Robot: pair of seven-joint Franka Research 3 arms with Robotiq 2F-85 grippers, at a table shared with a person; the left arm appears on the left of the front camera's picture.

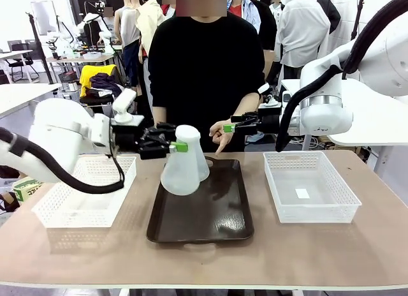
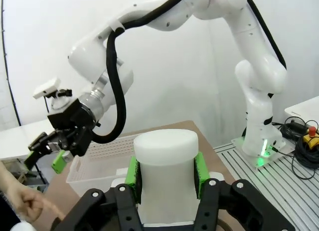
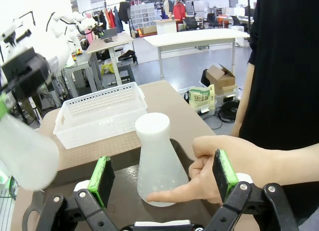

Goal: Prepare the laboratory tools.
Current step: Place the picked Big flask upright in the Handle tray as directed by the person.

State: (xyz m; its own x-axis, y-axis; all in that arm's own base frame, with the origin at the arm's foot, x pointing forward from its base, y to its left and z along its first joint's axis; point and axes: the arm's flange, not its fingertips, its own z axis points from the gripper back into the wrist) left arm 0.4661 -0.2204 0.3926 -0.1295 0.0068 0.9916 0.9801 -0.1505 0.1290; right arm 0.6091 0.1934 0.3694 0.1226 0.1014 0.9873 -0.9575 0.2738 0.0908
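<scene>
The left claw (image 1: pixel 180 147) is squeezed tight on the neck of one flask (image 1: pixel 180 171), holding it up over the brown tray (image 1: pixel 220 213). The right claw (image 1: pixel 227 127) is spread apart. The other flask (image 3: pixel 157 164) stands on the tray, and the person's hand (image 3: pixel 219 166) points at it.

Tray (image 1: pixel 217 219): table middle, between two baskets.
Left basket (image 1: pixel 70 207): left of tray.
Right basket (image 1: pixel 312 207): right of tray.
Held flask (image 1: pixel 180 175): above tray's left part.
Second flask (image 3: pixel 158 164): on tray, behind held flask.
</scene>
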